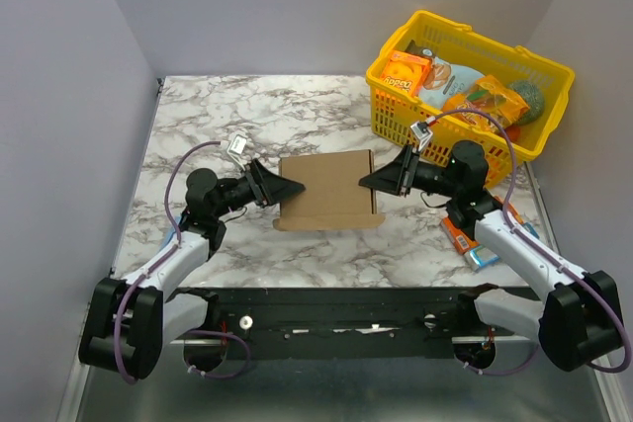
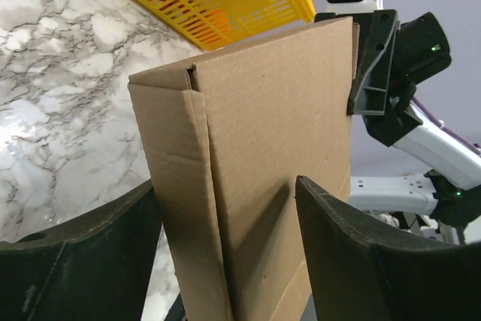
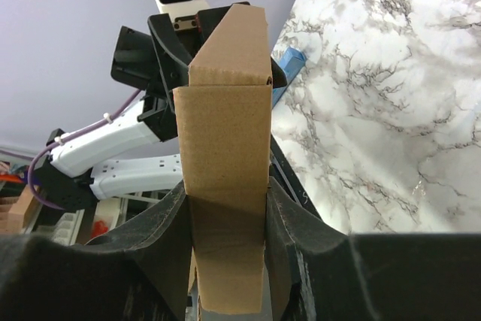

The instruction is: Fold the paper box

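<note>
Keep the paper box steady, just beside the yellow basket on its near left side. Hold firm with the right gripper, clamped on the edge nearer the basket. At the edge farther from the basket, left gripper straddling the corner, pinch impossible to confirm. Secure that first, then press creases squarely, avoiding twist.

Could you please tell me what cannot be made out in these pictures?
- Top view: paper box underside, hidden by its own panel.
- Left wrist view: whether the left hand clamps the box; bottom edge cuts contact off.
- Top view: packets partly covered by the right arm.
</note>
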